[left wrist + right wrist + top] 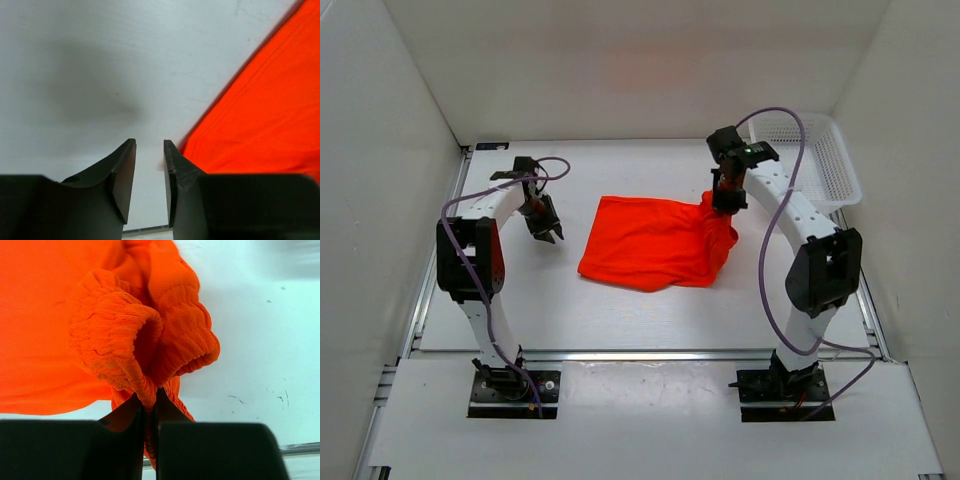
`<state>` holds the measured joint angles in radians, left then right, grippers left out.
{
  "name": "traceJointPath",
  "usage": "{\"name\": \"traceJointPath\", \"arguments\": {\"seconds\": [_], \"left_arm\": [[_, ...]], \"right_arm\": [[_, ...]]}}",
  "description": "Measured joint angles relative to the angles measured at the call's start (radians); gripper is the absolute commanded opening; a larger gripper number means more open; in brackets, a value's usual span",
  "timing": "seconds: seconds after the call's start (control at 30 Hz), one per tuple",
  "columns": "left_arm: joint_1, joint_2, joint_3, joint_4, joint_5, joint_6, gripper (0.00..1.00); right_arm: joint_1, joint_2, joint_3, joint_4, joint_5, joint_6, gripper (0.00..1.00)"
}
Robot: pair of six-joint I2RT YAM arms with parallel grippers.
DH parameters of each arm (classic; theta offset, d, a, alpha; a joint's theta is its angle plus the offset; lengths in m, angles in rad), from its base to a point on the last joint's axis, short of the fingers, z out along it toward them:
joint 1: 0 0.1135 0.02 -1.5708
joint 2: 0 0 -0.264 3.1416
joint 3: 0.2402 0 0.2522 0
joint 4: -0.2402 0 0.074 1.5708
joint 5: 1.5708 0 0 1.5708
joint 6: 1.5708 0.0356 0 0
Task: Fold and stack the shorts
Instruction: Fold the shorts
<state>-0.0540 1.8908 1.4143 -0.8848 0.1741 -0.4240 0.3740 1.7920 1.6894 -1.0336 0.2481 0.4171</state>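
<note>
The orange-red shorts (655, 243) lie spread on the white table's middle, with the gathered waistband (120, 330) bunched and lifted at their right end. My right gripper (724, 207) is shut on that waistband, a fold of elastic pinched between its jaws (150, 400). My left gripper (550, 235) hovers over bare table left of the shorts, apart from them. Its jaws (150, 145) stand a narrow gap apart with nothing between them. The shorts' left hem (265, 115) runs diagonally just right of the left fingers. No drawstring shows.
A white mesh basket (820, 150) stands at the back right corner, behind the right arm. White walls close the table on the left, back and right. Bare table (520, 290) lies left of and in front of the shorts.
</note>
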Motion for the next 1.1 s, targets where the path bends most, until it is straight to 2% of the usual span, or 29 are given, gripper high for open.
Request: {"name": "traceJointPath", "arguments": {"seconds": [0.03, 0.07, 0.1, 0.4, 0.73, 1.1], "left_arm": [[-0.002, 0.016, 0.012, 0.006, 0.004, 0.005, 0.30], [-0.005, 0.031, 0.018, 0.011, 0.007, 0.006, 0.13], [-0.008, 0.043, 0.021, 0.014, 0.011, 0.004, 0.10], [-0.074, 0.098, 0.021, 0.023, 0.050, 0.013, 0.10], [-0.098, 0.138, 0.019, 0.053, 0.079, -0.002, 0.10], [-0.095, 0.146, 0.003, 0.077, 0.095, -0.012, 0.10]], "right_arm": [[0.019, 0.024, 0.038, -0.020, 0.002, 0.000, 0.01], [0.036, 0.048, 0.071, -0.035, 0.004, 0.002, 0.01], [0.054, 0.065, 0.098, -0.051, 0.005, 0.003, 0.01], [0.173, 0.225, 0.313, -0.149, -0.008, 0.057, 0.01], [0.225, 0.367, 0.557, -0.194, -0.083, 0.130, 0.01], [0.264, 0.487, 0.661, -0.173, -0.201, 0.197, 0.01]]}}
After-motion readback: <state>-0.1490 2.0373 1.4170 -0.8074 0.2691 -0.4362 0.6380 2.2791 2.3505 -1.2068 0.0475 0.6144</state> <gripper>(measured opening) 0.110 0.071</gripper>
